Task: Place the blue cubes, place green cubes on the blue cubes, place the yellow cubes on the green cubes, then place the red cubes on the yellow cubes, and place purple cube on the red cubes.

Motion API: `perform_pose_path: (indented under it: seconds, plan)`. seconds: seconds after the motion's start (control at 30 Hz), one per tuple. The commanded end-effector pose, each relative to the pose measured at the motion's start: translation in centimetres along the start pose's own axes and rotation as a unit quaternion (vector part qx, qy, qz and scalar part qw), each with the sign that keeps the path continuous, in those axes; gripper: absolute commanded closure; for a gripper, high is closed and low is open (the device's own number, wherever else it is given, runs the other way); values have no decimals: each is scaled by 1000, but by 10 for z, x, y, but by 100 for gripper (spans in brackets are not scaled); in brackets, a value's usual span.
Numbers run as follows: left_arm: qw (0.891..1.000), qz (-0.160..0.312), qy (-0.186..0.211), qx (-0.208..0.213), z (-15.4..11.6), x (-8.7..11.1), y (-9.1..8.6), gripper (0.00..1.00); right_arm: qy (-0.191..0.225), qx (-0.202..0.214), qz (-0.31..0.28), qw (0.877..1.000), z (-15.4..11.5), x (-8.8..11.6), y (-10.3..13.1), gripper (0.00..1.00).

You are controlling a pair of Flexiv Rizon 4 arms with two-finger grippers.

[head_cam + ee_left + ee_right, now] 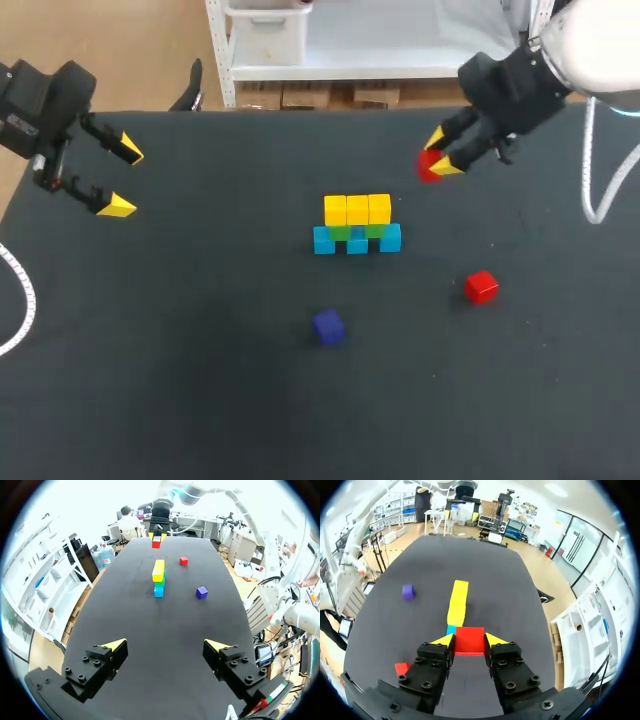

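Right end effector (441,152) pinching a red cube (469,640) between both fingers, row of yellow cubes (357,209) on green cubes (341,233) on blue cubes (357,243) straight ahead of it on the desk (200,380), second red cube (481,287) beside and below it, purple cube (328,326) beyond the stack and off to one side, left end effector (124,179) spread with nothing in it, well apart from every cube.

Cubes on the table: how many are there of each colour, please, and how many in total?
Blue cubes: 3
Green cubes: 2 visible
Yellow cubes: 3
Red cubes: 2, including the red cube held in the right end effector
Purple cube: 1
Total: 11
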State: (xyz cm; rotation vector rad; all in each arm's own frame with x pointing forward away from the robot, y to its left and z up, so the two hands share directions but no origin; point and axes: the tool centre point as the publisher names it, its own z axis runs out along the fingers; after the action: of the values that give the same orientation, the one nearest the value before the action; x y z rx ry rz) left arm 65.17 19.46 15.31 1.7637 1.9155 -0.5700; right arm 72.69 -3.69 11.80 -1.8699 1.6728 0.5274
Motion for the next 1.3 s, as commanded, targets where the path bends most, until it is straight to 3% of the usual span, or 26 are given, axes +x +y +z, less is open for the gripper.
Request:
perform_pose_path:
  seconds: [0.03,0.43,1.3]
  plan:
    - [1000,2,-2,-1,0,1,0,0,-6,5,4,1000,11,-12,4,100]
    - [1000,2,-2,-1,0,1,0,0,-13,-10,9,1000,36,-47,14,100]
    - [1000,2,-2,-1,0,1,0,0,11,-35,41,998,60,-51,26,100]
